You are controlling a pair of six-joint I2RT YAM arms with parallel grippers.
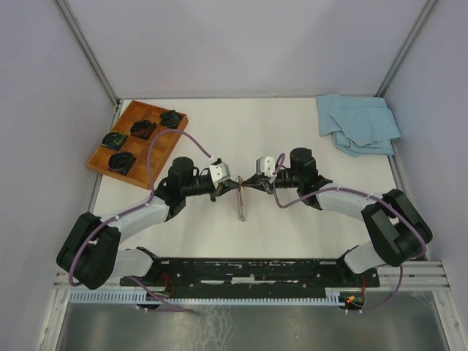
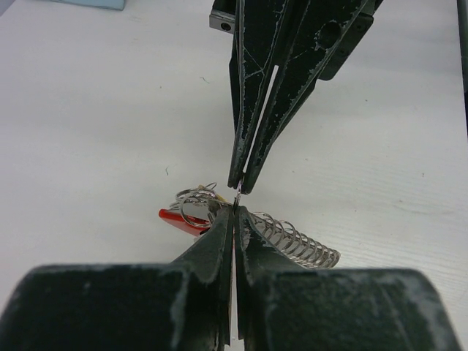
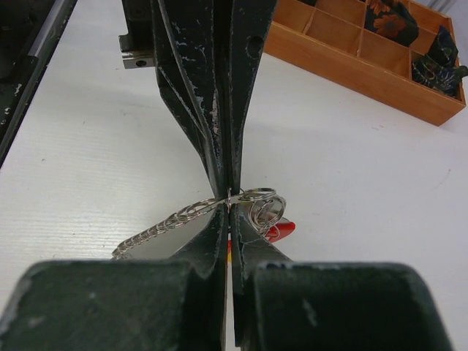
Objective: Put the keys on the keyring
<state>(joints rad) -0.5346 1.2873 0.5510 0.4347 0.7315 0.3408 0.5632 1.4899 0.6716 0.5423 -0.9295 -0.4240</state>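
My two grippers meet tip to tip over the middle of the table. The keyring is a cluster of thin silver rings with a red strap and a silver chain. It hangs at the meeting point, and the chain trails towards the near edge. The left gripper is shut on a thin metal edge of the keyring. From the opposite side, the right gripper is shut on the same spot, beside the rings. No keys show among the rings.
A wooden compartment tray holding black coiled items stands at the back left. It also shows in the right wrist view as a tray. A crumpled blue cloth lies at the back right. Grey walls enclose the white table.
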